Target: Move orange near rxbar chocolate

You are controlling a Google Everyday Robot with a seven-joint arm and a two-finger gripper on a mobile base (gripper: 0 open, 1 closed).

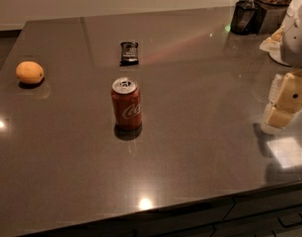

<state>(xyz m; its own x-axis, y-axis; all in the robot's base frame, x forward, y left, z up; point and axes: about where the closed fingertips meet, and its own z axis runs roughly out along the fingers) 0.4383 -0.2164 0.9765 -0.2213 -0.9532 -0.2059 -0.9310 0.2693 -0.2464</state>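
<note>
The orange [29,72] lies on the dark grey counter [190,132] at the far left. The rxbar chocolate [129,53], a flat dark bar with pale print, lies near the back middle, well right of the orange. My gripper [285,101], cream-coloured, hangs over the counter's right edge, far from both, with the white arm [296,28] above it. It holds nothing that I can see.
A red soda can [126,103] stands upright in the middle, in front of the bar. A dark container [244,18] and boxes stand at the back right corner. The counter's front edge runs along the bottom, with drawers below.
</note>
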